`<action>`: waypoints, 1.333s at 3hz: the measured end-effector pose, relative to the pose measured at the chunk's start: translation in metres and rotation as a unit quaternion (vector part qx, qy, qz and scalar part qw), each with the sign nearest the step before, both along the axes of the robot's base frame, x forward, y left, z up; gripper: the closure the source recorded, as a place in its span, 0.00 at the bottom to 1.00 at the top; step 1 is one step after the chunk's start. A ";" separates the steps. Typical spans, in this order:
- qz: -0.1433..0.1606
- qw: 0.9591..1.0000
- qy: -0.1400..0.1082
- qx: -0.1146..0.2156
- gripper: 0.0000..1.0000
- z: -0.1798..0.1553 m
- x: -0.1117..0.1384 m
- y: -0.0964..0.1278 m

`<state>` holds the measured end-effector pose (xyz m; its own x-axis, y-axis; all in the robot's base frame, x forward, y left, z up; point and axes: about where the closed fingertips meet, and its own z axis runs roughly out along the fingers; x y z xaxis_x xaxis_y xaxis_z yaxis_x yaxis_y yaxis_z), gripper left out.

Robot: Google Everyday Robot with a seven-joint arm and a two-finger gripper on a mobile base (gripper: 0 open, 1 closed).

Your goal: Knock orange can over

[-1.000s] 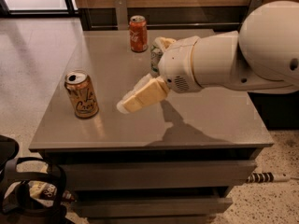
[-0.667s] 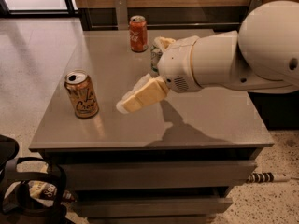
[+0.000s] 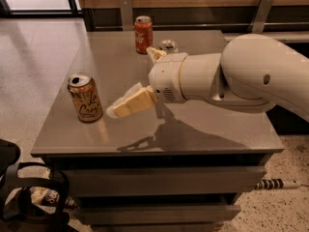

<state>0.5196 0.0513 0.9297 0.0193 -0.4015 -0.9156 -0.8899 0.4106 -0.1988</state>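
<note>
The orange can (image 3: 85, 97), golden-tan with dark cursive script and a silver top, stands upright near the left front of the grey table (image 3: 203, 129). My gripper (image 3: 116, 111) points left and slightly down well above the table top. Its tip is a short gap to the right of the can and does not touch it. The large white arm (image 3: 241, 74) reaches in from the right.
A red can with white script (image 3: 143, 34) stands upright at the table's far edge. The silver top of another can (image 3: 167, 46) shows just behind my wrist. A wall with dark trim runs behind the table. Black gear lies on the floor at lower left.
My gripper has moved left, closer to the orange can. The can has not moved and still stands upright.
</note>
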 end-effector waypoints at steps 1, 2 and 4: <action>0.012 1.000 -0.009 0.023 0.00 -0.009 0.010 0.022; 0.025 0.999 -0.008 0.033 0.00 -0.022 0.012 0.051; 0.052 0.998 0.010 0.044 0.00 -0.044 0.009 0.091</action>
